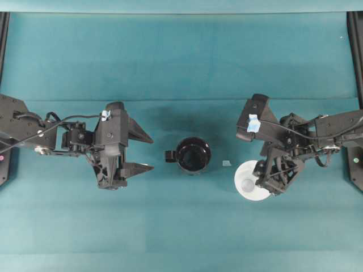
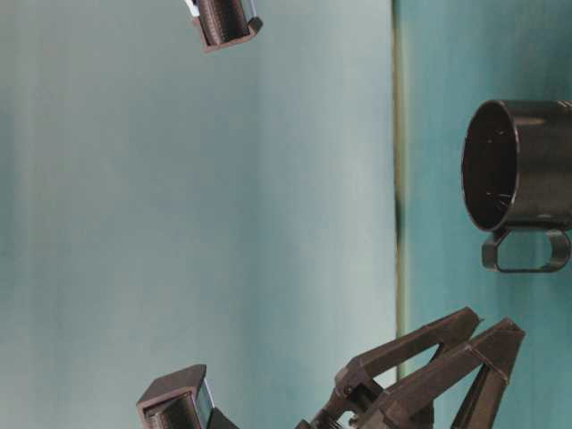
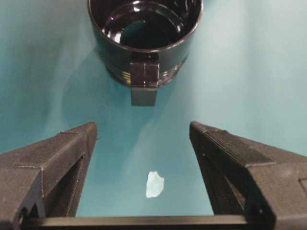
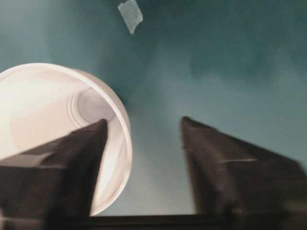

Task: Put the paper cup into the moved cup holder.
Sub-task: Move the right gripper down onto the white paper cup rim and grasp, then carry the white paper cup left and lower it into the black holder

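The black cup holder (image 1: 193, 154) stands upright mid-table, its small handle pointing left toward my left gripper (image 1: 152, 153). That gripper is open, with only table between its fingers (image 3: 143, 127), and the cup holder (image 3: 144, 38) sits just ahead of it. The white paper cup (image 1: 247, 181) stands upright to the right of the holder. My right gripper (image 4: 144, 122) straddles the rim of the paper cup (image 4: 48, 110). One finger (image 4: 81, 153) is inside the cup. The other finger (image 4: 225, 163) is outside, well clear of the wall. The right wrist view is blurred.
A small pale scrap (image 1: 227, 163) lies on the teal cloth between holder and cup. Another scrap (image 3: 154, 184) lies under the left gripper. Black frame posts (image 1: 355, 51) run along both side edges of the table.
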Controlling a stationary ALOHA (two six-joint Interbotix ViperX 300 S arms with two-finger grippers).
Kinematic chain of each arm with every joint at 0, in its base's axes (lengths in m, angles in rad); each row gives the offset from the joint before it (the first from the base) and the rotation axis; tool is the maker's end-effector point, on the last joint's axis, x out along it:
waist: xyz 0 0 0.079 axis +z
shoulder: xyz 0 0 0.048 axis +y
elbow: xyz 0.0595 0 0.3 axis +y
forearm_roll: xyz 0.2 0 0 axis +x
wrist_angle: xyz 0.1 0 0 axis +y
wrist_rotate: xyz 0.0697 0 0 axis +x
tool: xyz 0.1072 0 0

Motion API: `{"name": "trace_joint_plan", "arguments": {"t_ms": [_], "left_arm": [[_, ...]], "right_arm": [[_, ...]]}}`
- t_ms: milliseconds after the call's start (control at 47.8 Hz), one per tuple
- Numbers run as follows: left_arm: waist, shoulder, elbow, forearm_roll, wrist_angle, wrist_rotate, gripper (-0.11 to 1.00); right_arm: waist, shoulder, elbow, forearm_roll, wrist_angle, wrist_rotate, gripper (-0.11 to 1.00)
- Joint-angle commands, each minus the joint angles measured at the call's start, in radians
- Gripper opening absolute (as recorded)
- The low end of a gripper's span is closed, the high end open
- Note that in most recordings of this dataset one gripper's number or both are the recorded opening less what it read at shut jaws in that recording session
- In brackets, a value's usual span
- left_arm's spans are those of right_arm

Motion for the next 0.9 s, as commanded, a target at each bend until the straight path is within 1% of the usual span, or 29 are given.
{"name": "trace_joint_plan", "arguments": {"t_ms": [0, 21, 126, 188, 230, 377, 565, 733, 879], "left_arm": [[-0.002, -0.014, -0.008, 0.000, -0.005, -0.002, 0.83], [-0.002, -0.014, -0.008, 0.000, -0.005, -0.002, 0.83], [-0.002, -0.014, -0.008, 0.002, -0.005, -0.002, 0.83], [-0.002, -0.014, -0.008, 0.002, -0.005, -0.002, 0.83], [-0.002, -0.014, -0.008, 0.002, -0.005, -0.002, 0.83], [-0.003, -0.014, -0.009, 0.002, -0.005, -0.002, 0.83], [-0.002, -0.014, -0.008, 0.002, -0.005, -0.005, 0.83], [-0.003, -0.014, -0.008, 0.002, -0.005, -0.040, 0.83], [-0.003, -0.017, -0.003, 0.002, -0.005, -0.046, 0.83]], "right_arm": [[0.003, -0.003, -0.017, 0.002, -0.003, 0.012, 0.49], [0.003, -0.005, -0.018, 0.002, -0.003, 0.012, 0.42], [0.003, -0.008, -0.023, 0.002, -0.002, 0.012, 0.17], [0.003, -0.014, -0.031, 0.002, 0.003, 0.012, 0.07], [0.003, -0.018, -0.035, 0.002, 0.008, 0.012, 0.02], [0.003, -0.041, -0.064, 0.003, 0.060, 0.012, 0.01], [-0.012, -0.074, -0.146, 0.041, 0.179, 0.011, 0.01], [-0.046, -0.101, -0.245, 0.040, 0.239, 0.009, 0.01], [-0.081, -0.095, -0.333, 0.029, 0.250, 0.002, 0.01]]}}
